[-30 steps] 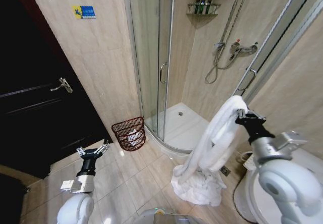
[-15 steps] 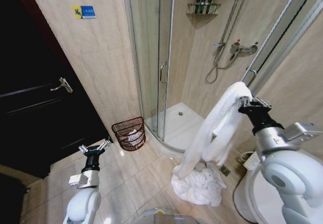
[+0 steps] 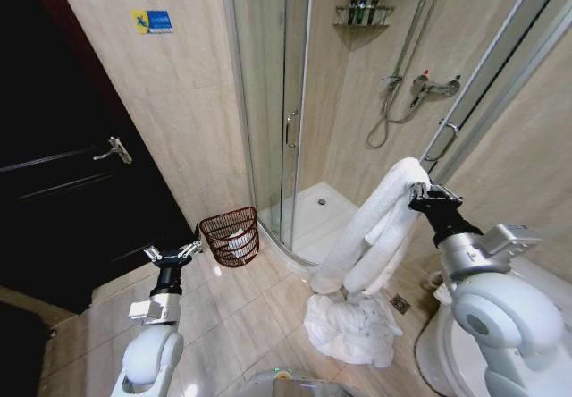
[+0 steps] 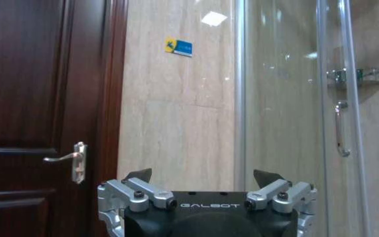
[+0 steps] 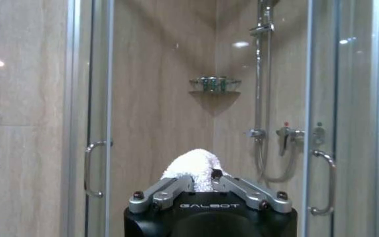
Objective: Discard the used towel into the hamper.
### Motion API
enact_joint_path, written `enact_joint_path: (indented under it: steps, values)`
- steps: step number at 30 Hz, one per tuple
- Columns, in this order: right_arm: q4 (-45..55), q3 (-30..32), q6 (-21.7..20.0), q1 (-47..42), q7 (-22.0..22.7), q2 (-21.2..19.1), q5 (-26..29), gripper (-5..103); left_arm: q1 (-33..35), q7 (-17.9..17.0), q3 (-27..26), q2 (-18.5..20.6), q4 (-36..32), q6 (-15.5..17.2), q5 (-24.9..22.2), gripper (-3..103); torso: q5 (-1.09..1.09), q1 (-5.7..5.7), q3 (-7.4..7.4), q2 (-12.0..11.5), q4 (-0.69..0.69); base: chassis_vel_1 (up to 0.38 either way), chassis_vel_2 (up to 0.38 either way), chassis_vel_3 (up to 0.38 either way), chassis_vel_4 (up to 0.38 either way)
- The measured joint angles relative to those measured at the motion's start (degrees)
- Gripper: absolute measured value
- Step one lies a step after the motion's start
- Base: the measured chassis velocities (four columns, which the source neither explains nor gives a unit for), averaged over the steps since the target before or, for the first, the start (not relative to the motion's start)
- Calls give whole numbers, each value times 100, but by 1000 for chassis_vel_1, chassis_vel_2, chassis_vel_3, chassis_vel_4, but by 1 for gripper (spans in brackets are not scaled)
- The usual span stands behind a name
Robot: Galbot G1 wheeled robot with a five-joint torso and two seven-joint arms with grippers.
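Gripping a fold of the white towel [image 3: 375,227] at chest height, the right tool [image 3: 423,198] holds it clamped between its fingers, the cloth hanging in two long loops down to a crumpled heap on the tiled floor [image 3: 241,316] beside the shower tray. Lower on the robot's left, the left tool [image 3: 173,254] hangs with its fingers spread wide, holding nothing, near the hamper [image 3: 230,236], which stands against the wall beside the glass shower door [image 3: 273,102].

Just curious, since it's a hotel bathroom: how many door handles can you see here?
3: a lever handle on the dark wooden door, and two vertical bar handles on the glass shower doors. Others may be hidden.
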Motion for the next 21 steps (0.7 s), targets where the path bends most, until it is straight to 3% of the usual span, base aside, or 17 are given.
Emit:
enact_joint_path:
  steps: [13,21]
  values:
    - [-5,464,73,-165,-94,-80,-33,5,65,10,-10,16,-261,-149,28,100,0,0,0,0,-1,86,79,77,76]
    - [-8,555,79,-385,-251,79,-341,5,109,36,-72,-14,-287,-230,54,100,0,0,0,0,0,119,127,127,122]
